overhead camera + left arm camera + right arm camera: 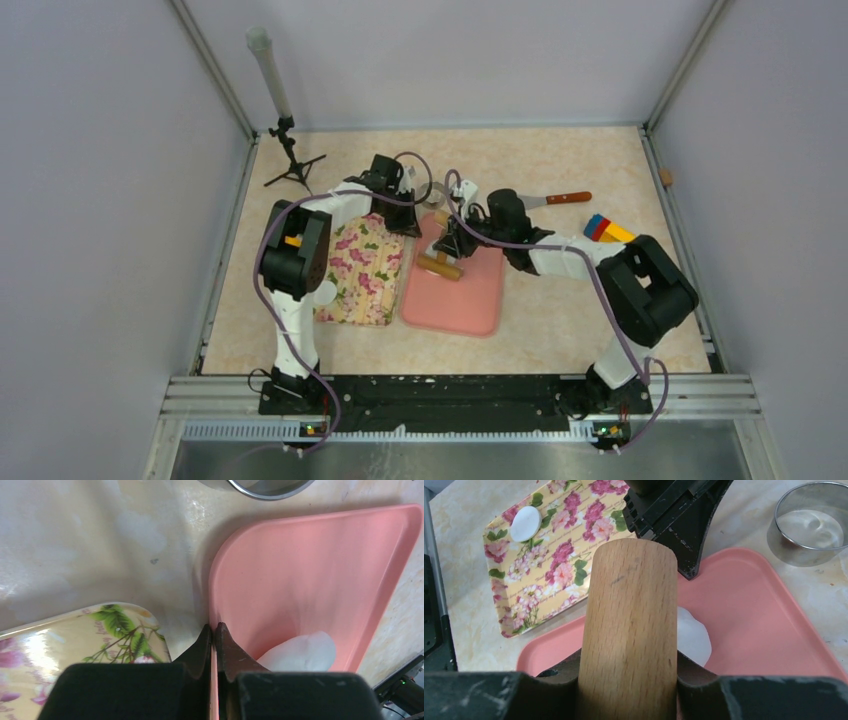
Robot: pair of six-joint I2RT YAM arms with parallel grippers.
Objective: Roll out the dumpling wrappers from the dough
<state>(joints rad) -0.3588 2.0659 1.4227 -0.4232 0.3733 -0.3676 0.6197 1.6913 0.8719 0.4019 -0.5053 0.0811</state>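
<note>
The white dough [693,639] lies on the pink board [769,630], partly hidden under the wooden rolling pin [629,630]. My right gripper [629,666] is shut on the rolling pin [440,265] and holds it across the dough. My left gripper [214,631] is shut on the pink board's left edge [214,585], at its far corner in the top view [409,218]. The dough [300,652] also shows in the left wrist view, right of the fingers. One dumpling wrapper [525,523], a small white disc, lies on the floral tray [569,555].
A metal ring cutter [811,522] stands on the table just beyond the board. The floral tray [360,270] lies left of the board [455,295]. An orange-handled tool [560,198], coloured blocks [605,228] and a small tripod [290,160] sit farther back.
</note>
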